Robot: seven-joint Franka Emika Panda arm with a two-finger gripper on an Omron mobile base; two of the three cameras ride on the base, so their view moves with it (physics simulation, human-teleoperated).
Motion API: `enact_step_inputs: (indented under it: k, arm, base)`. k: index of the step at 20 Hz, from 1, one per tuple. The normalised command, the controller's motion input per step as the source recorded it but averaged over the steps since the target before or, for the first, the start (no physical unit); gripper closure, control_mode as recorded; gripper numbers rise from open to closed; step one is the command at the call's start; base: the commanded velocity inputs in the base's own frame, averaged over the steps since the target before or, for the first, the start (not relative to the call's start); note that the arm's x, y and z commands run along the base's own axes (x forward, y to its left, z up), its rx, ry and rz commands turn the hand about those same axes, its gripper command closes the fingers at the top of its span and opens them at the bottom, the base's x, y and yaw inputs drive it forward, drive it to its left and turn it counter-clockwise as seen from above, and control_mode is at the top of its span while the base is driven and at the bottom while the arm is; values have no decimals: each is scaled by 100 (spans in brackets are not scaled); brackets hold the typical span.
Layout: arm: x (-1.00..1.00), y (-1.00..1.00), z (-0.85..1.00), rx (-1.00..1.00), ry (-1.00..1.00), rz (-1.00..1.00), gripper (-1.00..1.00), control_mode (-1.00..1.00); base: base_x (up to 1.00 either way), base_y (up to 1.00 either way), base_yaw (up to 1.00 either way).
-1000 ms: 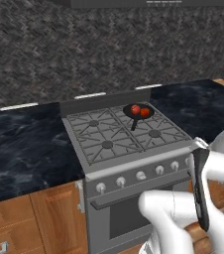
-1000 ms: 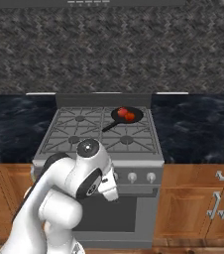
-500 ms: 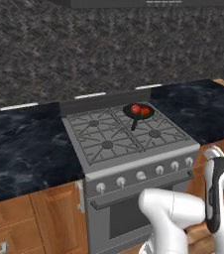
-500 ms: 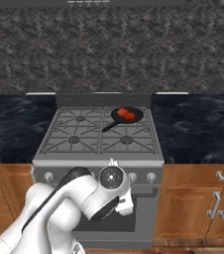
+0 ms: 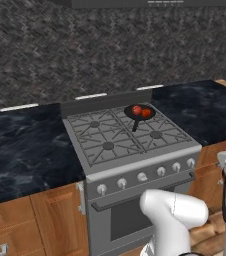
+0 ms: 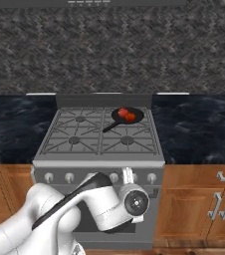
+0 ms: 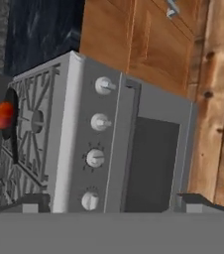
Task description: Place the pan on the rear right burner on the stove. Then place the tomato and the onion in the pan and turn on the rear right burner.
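With the pan (image 5: 139,111) already on the rear right burner (image 5: 141,116) of the stove (image 5: 130,145) in the left base view, tomato (image 5: 145,113) & onion (image 5: 136,110) sit inside it, touching, handle pointing toward the near left; knobs (image 5: 142,176) run along the front panel, arm low at the near right. Right base view: same pan (image 6: 127,116) at far right of the grates, both red balls in it, hand down in front of the knob row (image 6: 152,177). Hand view (rolled sideways): gripper (image 7: 114,203) has jaws spread wide w/ nothing between them, looking at the knobs (image 7: 100,122) & oven door, pan (image 7: 10,121) off at the left edge. Only the burner step looks left. Risk: four knobs look alike, so it could grab the wrong one & light another burner; wide jaws may also slip off a small round knob or bump the bar handle (image 7: 120,149).
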Motion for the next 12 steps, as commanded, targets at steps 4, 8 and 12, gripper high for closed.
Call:
enact_step_inputs:
  k: [4,8,12]
  arm:
    - [0,-21,0,23,-12,0,-100,-100]
    - [0,-17,0,22,-13,0,-100,-100]
    - [0,-6,0,24,-9,0,-100,-100]
  base:
    - [0,0,0]
    - [0,0,0]
    - [0,0,0]
